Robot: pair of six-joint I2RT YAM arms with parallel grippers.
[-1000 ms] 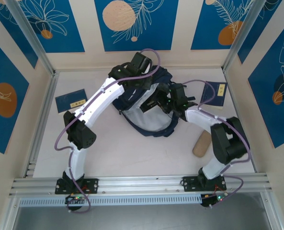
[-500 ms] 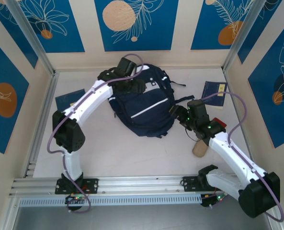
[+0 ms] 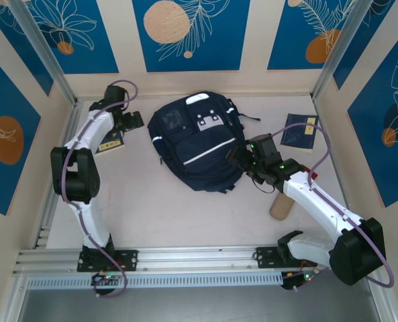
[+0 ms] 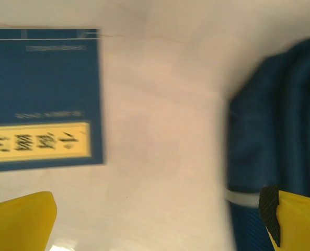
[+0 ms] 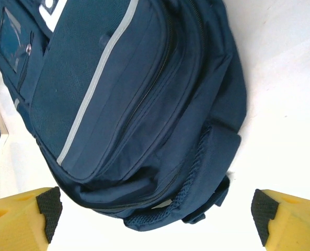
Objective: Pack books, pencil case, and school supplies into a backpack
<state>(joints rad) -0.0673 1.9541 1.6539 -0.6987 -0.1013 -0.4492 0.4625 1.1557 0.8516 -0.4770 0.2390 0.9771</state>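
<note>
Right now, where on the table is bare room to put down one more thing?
The widest bare patch lies between the backpack and the front rail. A smaller one lies between the backpack and the left book. The right side is crowded: right arm, beige roll, right book.

Bench (image 3: 172, 208): pale, off-white, matte.
Wall panels (image 3: 212, 40): blue, with white leaf outlines and orange discs, set on cream walls at back and sides.
Rail (image 3: 199, 256): aluminium, along the near edge.
Corner posts (image 3: 41, 50): slanted metal.
</note>
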